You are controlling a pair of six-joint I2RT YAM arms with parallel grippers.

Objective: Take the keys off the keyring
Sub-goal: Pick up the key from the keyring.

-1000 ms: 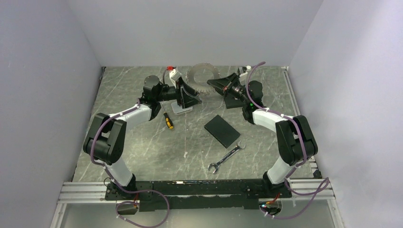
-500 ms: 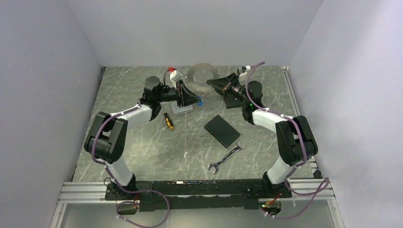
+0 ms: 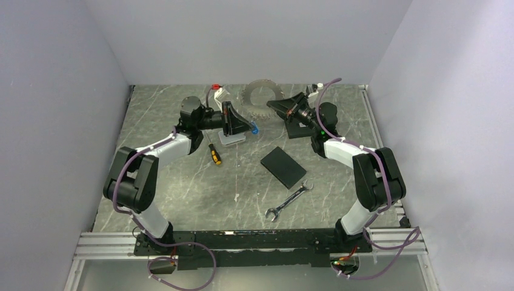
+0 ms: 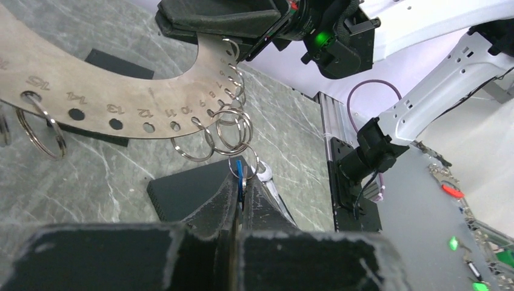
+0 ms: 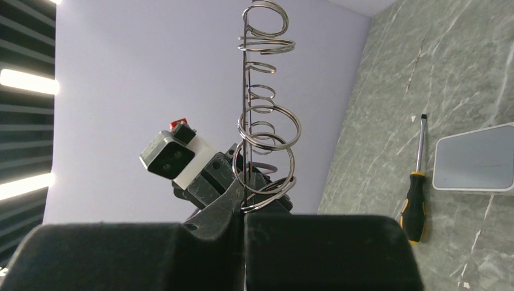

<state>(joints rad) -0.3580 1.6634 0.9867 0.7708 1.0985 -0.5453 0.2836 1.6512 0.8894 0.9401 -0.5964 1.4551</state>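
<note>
The keyring is a flat curved grey metal plate with numbered holes, and several split rings hang from it. It is held up off the table at the back. My right gripper is shut on one end of it; in the right wrist view the keyring stands edge-on, rising from my right gripper. From the lowest split ring hangs a small blue-tagged key. My left gripper is shut on that key, just below the plate.
On the table lie a black flat rectangle, a silver open-ended wrench, a yellow-and-black screwdriver and a pale square pad under the left gripper. Grey walls enclose the back and both sides.
My left gripper has closed from open onto the blue-tagged key and drawn back slightly left. The right gripper has moved the keyring a little to the right.
</note>
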